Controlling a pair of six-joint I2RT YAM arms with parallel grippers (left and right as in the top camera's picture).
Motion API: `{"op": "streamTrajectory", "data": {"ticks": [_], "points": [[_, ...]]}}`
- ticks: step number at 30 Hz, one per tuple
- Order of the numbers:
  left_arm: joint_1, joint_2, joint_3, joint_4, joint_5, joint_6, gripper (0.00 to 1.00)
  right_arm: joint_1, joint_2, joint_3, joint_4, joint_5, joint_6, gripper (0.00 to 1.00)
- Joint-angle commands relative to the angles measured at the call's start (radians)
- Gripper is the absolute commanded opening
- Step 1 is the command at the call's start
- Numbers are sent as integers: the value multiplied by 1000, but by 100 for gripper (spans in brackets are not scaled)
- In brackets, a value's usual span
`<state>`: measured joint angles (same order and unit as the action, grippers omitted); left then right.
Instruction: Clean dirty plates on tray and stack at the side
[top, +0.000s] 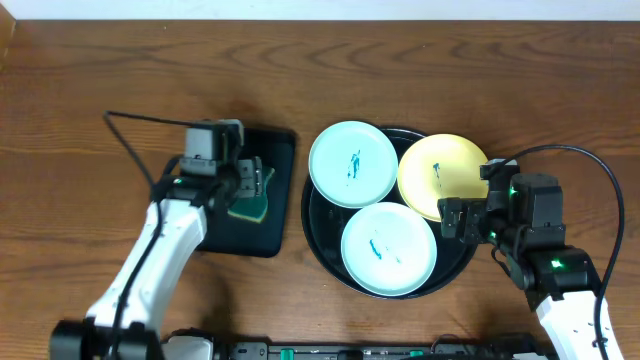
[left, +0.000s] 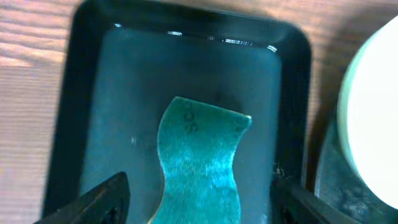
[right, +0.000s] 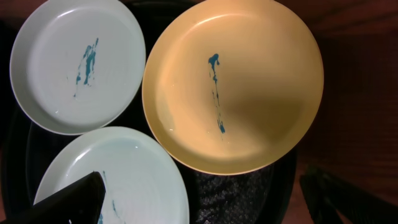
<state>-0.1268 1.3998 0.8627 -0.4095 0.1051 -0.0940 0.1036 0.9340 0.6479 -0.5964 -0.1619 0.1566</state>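
Observation:
Three plates lie on the round black tray (top: 322, 232): a pale mint plate (top: 353, 163) at its back left, a second mint plate (top: 389, 249) at its front, and a yellow plate (top: 440, 175) at its back right. Each has a teal smear at the centre. My right gripper (top: 458, 220) hovers open over the tray's right side. In the right wrist view its fingers straddle the gap between the yellow plate (right: 233, 87) and the front mint plate (right: 124, 180), touching neither. My left gripper (left: 199, 208) is open, with its jaws either side of a green sponge (left: 199, 168).
The sponge (top: 252, 198) lies in a small rectangular black tray (top: 275, 160) just left of the round tray. A black cable (top: 130, 135) loops over the wooden table behind the left arm. Another cable (top: 590, 165) arcs over the right arm.

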Motion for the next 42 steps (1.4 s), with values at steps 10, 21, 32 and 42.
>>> {"op": "streamTrajectory", "data": {"ticks": [10,21,32,42], "points": [[-4,198,19,23,18,7,59,8,0,21,2,-8,14,99],[-4,242,19,20,17,8,56,8,0,21,2,-8,14,99],[-21,197,19,8,-32,8,55,8,0,21,5,-7,14,99],[-81,198,19,3,-125,25,55,8,0,21,4,-7,14,99]]}}
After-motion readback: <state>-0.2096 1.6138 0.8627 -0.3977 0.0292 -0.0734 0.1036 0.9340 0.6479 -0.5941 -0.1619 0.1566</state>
